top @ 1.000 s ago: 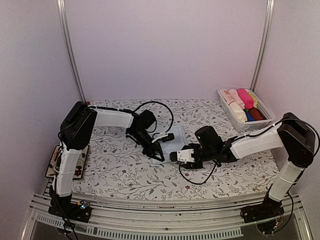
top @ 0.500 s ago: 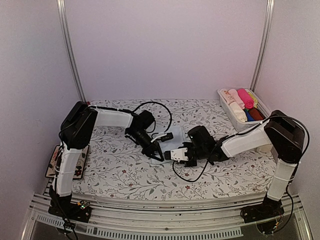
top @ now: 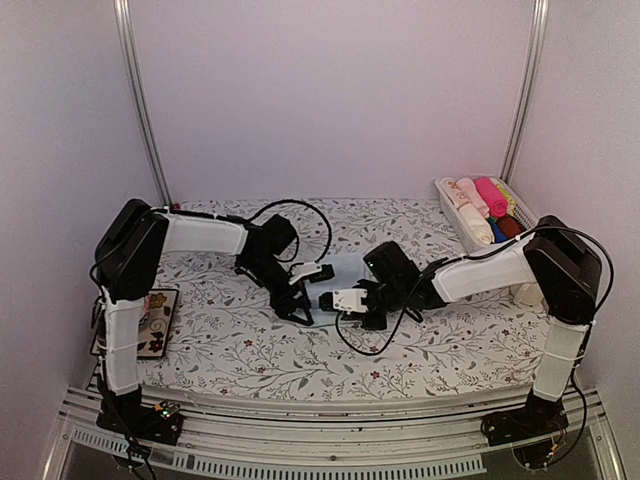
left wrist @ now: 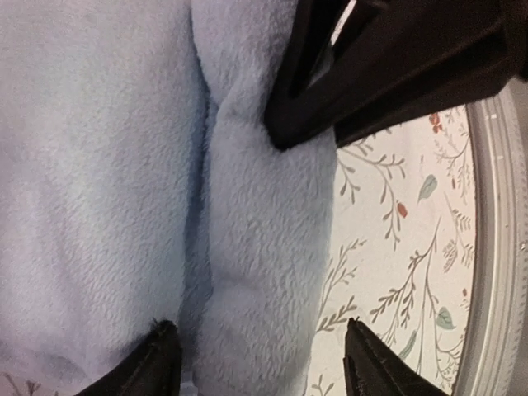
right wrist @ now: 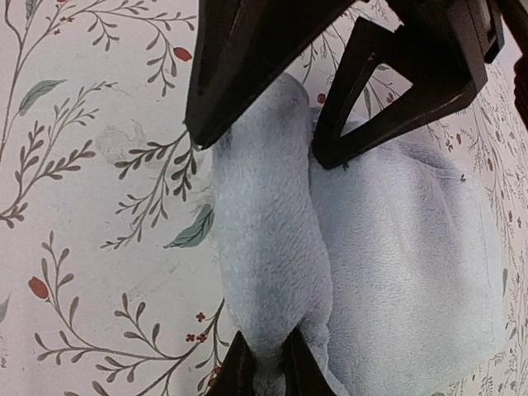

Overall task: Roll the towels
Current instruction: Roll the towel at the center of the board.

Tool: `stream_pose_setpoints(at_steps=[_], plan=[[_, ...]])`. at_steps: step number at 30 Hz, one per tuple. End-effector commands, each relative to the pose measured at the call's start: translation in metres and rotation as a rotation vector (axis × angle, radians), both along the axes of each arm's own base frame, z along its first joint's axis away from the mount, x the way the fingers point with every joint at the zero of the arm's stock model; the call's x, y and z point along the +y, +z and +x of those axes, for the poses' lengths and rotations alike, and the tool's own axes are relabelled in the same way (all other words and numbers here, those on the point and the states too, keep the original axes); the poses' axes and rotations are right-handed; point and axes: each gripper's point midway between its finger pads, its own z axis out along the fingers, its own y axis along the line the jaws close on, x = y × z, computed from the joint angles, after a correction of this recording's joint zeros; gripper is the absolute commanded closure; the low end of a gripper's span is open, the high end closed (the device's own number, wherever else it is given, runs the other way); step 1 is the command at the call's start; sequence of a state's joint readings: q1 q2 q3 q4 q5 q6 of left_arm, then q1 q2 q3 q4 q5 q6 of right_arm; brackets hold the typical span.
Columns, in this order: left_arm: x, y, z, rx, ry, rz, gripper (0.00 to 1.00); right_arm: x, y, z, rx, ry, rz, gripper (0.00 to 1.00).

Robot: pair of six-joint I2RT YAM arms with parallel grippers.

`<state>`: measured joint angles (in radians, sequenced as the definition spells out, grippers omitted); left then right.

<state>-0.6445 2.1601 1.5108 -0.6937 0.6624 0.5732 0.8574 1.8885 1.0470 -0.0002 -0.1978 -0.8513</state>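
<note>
risk lies in the rolled edge springing loose: the blue towel [right wrist: 272, 223] lies mid-table on the flowered cloth [right wrist: 99, 165], the left gripper [left wrist: 260, 355] stands open astride that roll, and only the right gripper [right wrist: 266, 363] pinches one end, so a tug could skew it.

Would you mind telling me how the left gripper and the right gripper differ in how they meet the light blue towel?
The left gripper stands open, astride the rolled edge of the light blue towel; the right gripper is shut, pinching that edge. The left gripper is at one end of the roll, the right gripper at the other. Both are down at the same rolled edge.
</note>
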Motion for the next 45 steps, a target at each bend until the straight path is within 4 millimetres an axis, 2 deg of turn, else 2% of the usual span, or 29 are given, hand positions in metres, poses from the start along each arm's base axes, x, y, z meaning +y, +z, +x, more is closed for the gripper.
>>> stream_pose_setpoints(at_steps=[1, 4, 8, 13, 18, 21, 23, 27, 34, 42, 45], plan=[[0.019, 0.027, 0.025, -0.211, 0.074, 0.054, 0.26, 0.000, -0.014, -0.023, 0.183, 0.007, -0.022, 0.89], [0.025, 0.053, 0.032, -0.365, 0.108, 0.050, 0.15, 0.000, -0.015, -0.028, 0.243, 0.002, -0.026, 0.89], [0.035, 0.066, 0.032, -0.543, 0.137, 0.059, 0.14, -0.002, -0.014, -0.028, 0.363, -0.038, -0.026, 0.89], [0.024, 0.073, 0.003, -0.775, 0.055, 0.011, 0.14, 0.004, -0.006, -0.020, 0.545, -0.099, 0.008, 0.89], [0.012, 0.067, -0.023, -0.878, -0.020, -0.024, 0.18, 0.007, -0.008, -0.017, 0.718, -0.158, 0.000, 0.89], [0.007, 0.056, -0.028, -0.893, -0.046, -0.004, 0.27, 0.007, -0.009, -0.020, 0.810, -0.166, -0.003, 0.89], [0.005, 0.048, -0.027, -0.908, -0.048, 0.021, 0.37, 0.005, -0.013, -0.020, 0.850, -0.185, -0.016, 0.88], [-0.002, 0.034, -0.024, -0.938, -0.078, 0.055, 0.45, -0.001, -0.014, -0.016, 0.906, -0.216, -0.010, 0.88], [-0.012, 0.021, -0.023, -0.943, -0.116, 0.067, 0.47, -0.008, -0.013, 0.001, 0.981, -0.272, 0.007, 0.87], [-0.012, 0.004, -0.007, -0.978, -0.086, 0.148, 0.48, -0.007, -0.014, 0.001, 0.990, -0.259, 0.011, 0.87], [-0.013, -0.002, -0.006, -0.971, -0.095, 0.162, 0.67, -0.006, -0.014, 0.002, 0.995, -0.253, 0.015, 0.86]])
